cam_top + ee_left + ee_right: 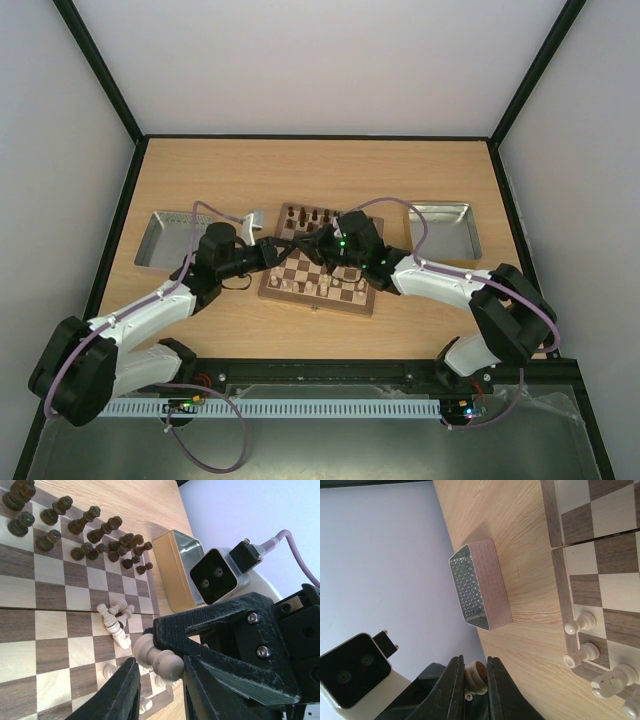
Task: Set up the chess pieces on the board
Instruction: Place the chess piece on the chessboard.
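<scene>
The chessboard (315,303) lies mid-table. Dark chessmen (312,215) stand along its far rows and cream chessmen (322,288) along its near edge. Both grippers meet above the board's middle. My right gripper (324,244) is shut on a cream piece, whose base shows between its fingers in the right wrist view (476,676). In the left wrist view that cream piece (160,657) sticks out sideways between my left gripper's (160,692) open jaws. Its head touches the right finger and a gap stays at the left finger. Several cream pieces (117,622) lie toppled on the board (50,595).
A grey metal tray (170,240) sits left of the board and another (442,232) to its right. The right tray (182,565) shows in the left wrist view and the left tray (480,585) in the right wrist view. Standing cream pieces (582,652) line the board edge (560,580).
</scene>
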